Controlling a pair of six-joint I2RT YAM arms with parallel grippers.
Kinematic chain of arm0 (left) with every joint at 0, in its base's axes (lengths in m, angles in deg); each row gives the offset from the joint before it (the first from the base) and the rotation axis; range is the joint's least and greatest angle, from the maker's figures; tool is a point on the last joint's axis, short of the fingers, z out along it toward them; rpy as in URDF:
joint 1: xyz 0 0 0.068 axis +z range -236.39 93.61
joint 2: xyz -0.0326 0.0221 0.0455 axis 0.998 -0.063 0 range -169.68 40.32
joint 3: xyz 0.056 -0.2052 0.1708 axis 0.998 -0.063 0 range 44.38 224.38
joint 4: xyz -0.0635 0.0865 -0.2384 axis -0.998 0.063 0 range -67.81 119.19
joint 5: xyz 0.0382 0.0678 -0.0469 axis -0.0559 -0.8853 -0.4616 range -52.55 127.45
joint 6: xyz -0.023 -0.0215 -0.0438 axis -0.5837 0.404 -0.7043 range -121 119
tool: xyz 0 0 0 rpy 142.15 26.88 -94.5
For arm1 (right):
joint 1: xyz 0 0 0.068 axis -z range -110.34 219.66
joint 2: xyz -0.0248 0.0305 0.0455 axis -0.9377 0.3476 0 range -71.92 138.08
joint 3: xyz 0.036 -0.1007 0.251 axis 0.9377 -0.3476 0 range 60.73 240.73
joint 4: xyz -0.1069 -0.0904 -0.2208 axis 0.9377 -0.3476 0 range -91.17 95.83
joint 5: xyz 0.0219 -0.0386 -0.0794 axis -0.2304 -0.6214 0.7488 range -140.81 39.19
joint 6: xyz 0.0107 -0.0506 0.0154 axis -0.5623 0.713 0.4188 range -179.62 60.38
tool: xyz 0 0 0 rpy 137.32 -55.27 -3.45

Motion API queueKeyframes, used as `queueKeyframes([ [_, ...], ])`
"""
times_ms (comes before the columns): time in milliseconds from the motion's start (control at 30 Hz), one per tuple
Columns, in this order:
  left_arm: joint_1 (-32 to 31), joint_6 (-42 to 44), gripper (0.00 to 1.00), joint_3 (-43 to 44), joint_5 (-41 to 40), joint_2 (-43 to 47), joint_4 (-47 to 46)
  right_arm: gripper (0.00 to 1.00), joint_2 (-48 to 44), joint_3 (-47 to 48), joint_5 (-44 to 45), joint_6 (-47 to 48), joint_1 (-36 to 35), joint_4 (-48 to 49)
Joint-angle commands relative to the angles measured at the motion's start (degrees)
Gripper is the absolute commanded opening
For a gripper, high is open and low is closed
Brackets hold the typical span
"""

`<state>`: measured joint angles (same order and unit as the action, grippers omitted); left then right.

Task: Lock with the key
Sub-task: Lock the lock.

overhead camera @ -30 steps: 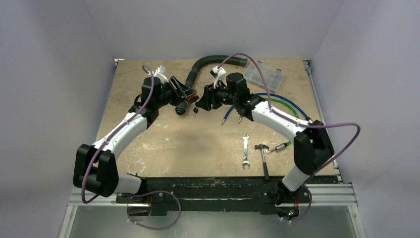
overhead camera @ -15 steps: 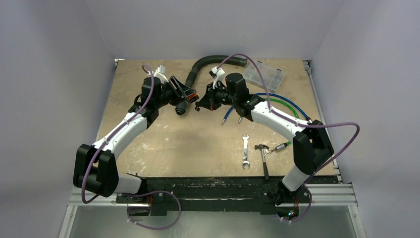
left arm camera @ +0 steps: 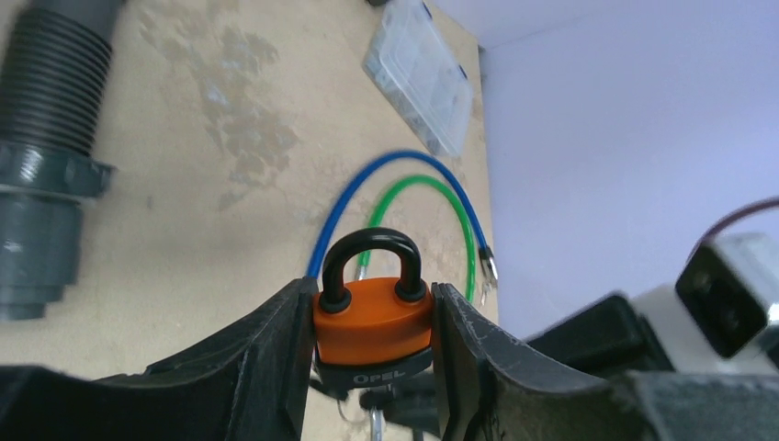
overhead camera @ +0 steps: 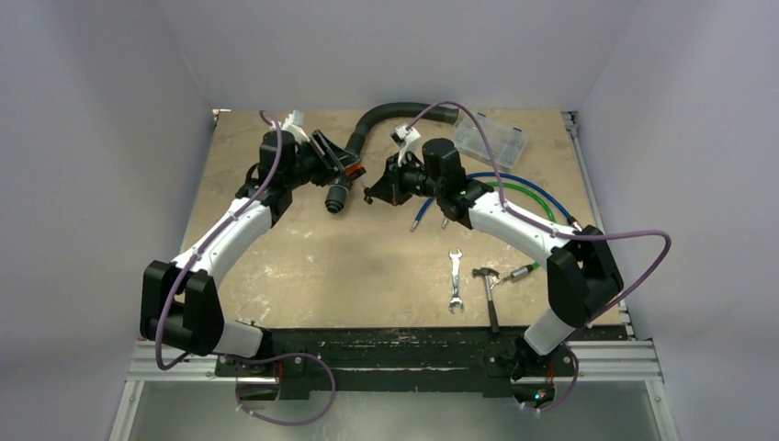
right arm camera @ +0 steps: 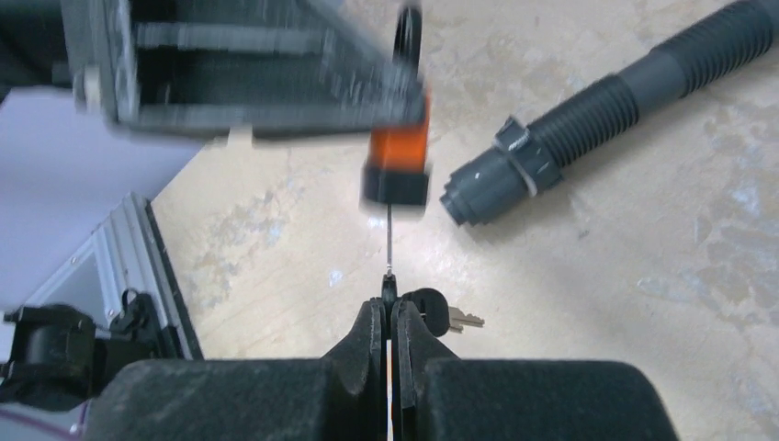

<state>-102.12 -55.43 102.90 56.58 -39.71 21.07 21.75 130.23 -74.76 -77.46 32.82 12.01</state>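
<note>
**Two grips, one risky twist**

Your left claw [left arm camera: 374,296] is clamped on the orange padlock [left arm camera: 372,323], raised above the counter [left arm camera: 184,230]. Your right claw [right arm camera: 389,308] is pinched together on the key [right arm camera: 389,241] — blade meeting the padlock's base. Twist off-axis and the blade may bend, or the padlock may slip.

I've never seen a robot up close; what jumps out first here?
A bright orange padlock sits clamped in the left end effector, over the far middle of the table. Facing it, the right end effector pinches a key whose blade reaches the padlock's underside. A ribbed grey hose lies nearby.
</note>
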Motion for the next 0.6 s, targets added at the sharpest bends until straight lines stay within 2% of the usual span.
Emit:
queueKeyframes([
  [0,2.88,-0.50,0.00,6.08,-5.20,-1.67,-6.63,0.00,-4.50,-2.41,-2.05,0.95,-0.25,-0.68],
  [233,3.42,0.09,0.00,10.09,-7.93,-4.21,-7.21,0.00,-6.47,-4.63,-3.16,-0.23,0.85,-0.08],
  [433,2.06,9.41,0.00,15.32,-10.85,-8.00,-3.55,0.00,-6.55,-3.38,-6.50,-2.33,12.57,0.74],
  [567,-1.42,17.58,0.00,19.24,-12.30,-13.71,-4.57,0.00,-3.26,-0.06,-6.11,0.02,17.23,1.65],
])
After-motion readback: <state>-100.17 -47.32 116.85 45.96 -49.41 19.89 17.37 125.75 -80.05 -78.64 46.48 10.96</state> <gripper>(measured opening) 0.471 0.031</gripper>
